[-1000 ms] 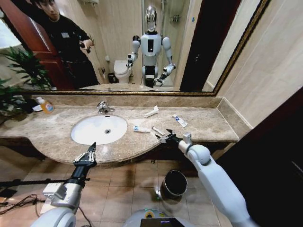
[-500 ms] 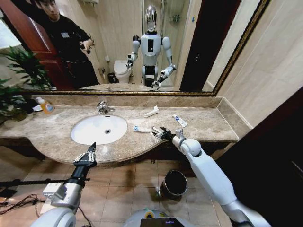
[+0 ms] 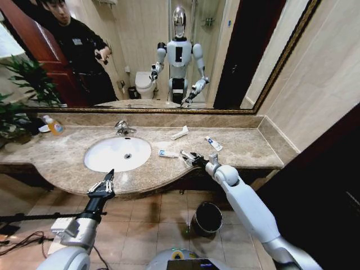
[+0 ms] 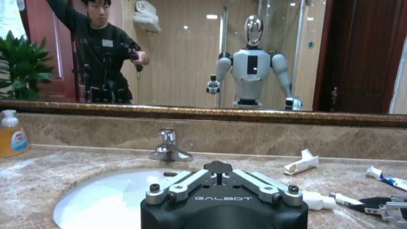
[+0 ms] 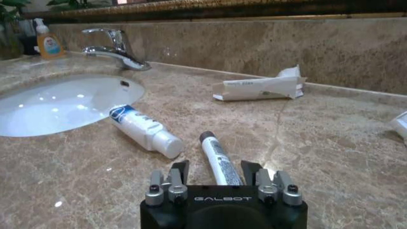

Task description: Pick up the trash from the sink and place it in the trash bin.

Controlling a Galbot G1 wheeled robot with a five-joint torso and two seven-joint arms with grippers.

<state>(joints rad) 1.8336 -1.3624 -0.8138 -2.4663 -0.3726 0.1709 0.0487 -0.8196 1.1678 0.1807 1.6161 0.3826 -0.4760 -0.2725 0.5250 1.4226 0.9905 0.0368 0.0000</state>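
From the head camera, the step in hand is the first reach for a scrap: the right gripper (image 3: 193,158) lies low over the beige-brown marble countertop (image 3: 67,154), at about four o'clock from the white oval porcelain sink (image 3: 117,153), its tips at a slim white stick-like tube (image 3: 187,155). A white-and-blue mini tube (image 3: 167,153) lies just at nine o'clock of it, a long white wrapper (image 3: 180,133) near twelve o'clock by the backsplash, and another small white-and-blue tube (image 3: 214,144) at two o'clock. The small round dark trash bin with a shiny metal rim (image 3: 207,218) stands on the floor at six o'clock, below the counter edge. The left gripper (image 3: 102,187) hangs idle before the counter front, fingers drawn close. From the left wrist camera, the chrome faucet (image 4: 169,147) stands at twelve o'clock above the basin, the wrapper and tubes off at three o'clock; this gripper's own closed fingertips show above the housing. From the right wrist camera, the slim tube (image 5: 218,158) runs straight in between the spread fingers (image 5: 179,172), which have not closed on it; the blue-printed tube (image 5: 144,130) lies at ten o'clock, near the basin's rim. The next move, I judge, calls for closing squarely on the narrow tube, then lifting clear. Whether the fingertips touch the marble is hidden, and I cannot find any green packet.
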